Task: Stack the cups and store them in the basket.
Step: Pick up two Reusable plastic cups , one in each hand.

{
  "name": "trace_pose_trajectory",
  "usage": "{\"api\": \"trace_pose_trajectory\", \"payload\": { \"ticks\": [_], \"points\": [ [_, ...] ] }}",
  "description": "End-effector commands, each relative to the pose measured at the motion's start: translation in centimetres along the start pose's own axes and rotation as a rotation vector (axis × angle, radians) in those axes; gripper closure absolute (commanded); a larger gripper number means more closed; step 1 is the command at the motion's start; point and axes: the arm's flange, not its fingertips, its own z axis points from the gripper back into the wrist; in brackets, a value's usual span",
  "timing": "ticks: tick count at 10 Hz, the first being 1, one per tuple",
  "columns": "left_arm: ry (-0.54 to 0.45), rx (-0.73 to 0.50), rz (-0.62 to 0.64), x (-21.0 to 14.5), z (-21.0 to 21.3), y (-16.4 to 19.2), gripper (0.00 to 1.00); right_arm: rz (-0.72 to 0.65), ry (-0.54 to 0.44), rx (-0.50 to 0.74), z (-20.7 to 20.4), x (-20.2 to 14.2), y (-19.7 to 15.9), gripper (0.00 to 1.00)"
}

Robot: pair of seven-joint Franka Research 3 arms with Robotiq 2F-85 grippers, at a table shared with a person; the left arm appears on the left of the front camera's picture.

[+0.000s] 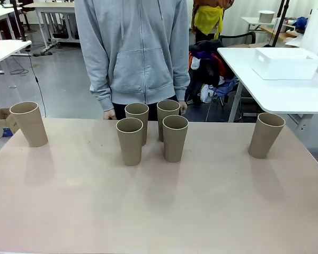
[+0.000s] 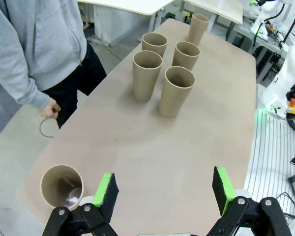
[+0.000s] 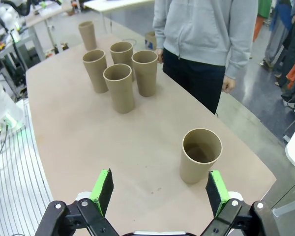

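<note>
Several tan cups stand upright on the brown table [image 1: 159, 206]. A cluster of them [image 1: 152, 136] sits at the middle, one cup [image 1: 29, 123] stands apart at the far left and one [image 1: 266, 135] at the right. The white basket [image 1: 286, 70] rests on a side table at the back right. In the left wrist view my left gripper [image 2: 162, 189] is open above the table, with the lone left cup [image 2: 62, 186] just beside its finger. In the right wrist view my right gripper [image 3: 160, 189] is open, with the lone right cup [image 3: 200, 155] a little ahead of it.
A person in a grey hoodie [image 1: 132, 47] stands at the table's far edge behind the cluster, hands hanging near the edge. The white side table [image 1: 286, 98] stands off the right corner. Bare tabletop stretches between the cups and the near edge.
</note>
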Motion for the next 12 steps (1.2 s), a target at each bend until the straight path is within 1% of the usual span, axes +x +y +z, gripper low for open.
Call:
{"api": "trace_pose_trajectory", "payload": {
  "ticks": [1,7,8,9,10,11,12],
  "points": [
    [-0.012,-0.010,-0.006,0.1,0.1,0.0,0.00,0.023,-0.024,0.003,0.0,0.3,-0.3,0.00],
    [-0.012,-0.010,-0.006,0.1,0.1,0.0,0.00,0.023,-0.024,0.003,0.0,0.3,-0.3,0.00],
    [0.000,0.000,0.000,0.0,0.0,0.0,0.00,-0.001,-0.002,0.001,-0.1,0.0,0.0,0.00],
    [-0.023,-0.011,0.038,0.9,0.9,3.3,0.00,-0.035,-0.031,0.001,-0.8,1.1,-2.9,0.00],
    [-0.035,-0.075,0.051,1.6,1.9,6.5,0.00,-0.054,-0.062,0.025,-1.4,1.8,-5.9,0.00],
    [-0.041,-0.101,0.036,1.6,2.7,9.6,0.00,-0.059,-0.084,0.070,-2.0,2.0,-8.4,0.00],
    [-0.041,-0.183,0.002,1.4,3.2,12.1,0.00,-0.086,-0.094,0.157,-2.8,1.6,-11.5,0.00]
  ]
}}
